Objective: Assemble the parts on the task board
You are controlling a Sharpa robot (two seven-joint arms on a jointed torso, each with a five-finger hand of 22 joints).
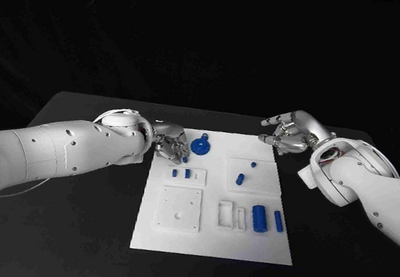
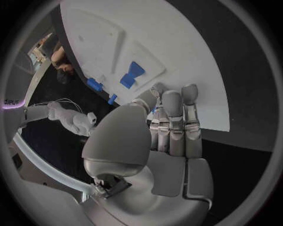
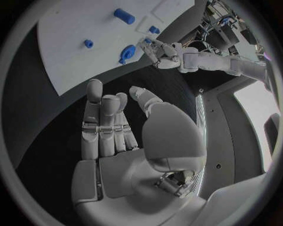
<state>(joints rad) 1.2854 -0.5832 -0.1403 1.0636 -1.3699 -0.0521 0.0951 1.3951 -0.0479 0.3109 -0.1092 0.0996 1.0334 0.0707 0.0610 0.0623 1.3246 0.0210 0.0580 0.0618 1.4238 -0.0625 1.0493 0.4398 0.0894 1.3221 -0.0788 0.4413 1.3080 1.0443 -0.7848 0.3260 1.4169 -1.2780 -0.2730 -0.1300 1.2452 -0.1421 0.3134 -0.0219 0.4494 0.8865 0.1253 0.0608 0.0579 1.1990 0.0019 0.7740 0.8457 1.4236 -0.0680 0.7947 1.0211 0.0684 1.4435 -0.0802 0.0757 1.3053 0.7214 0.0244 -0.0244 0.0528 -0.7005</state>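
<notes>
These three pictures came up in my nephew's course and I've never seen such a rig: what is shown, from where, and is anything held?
It is a robot with two white arms ending in silver hands. The square picture looks down from its head; the round ones come from cameras behind each wrist. On the black table lies a white task board with small blue parts. The left hand reaches over the board's edge beside a blue round part; whether it holds anything I cannot tell. The right hand is open, holding nothing.
</notes>
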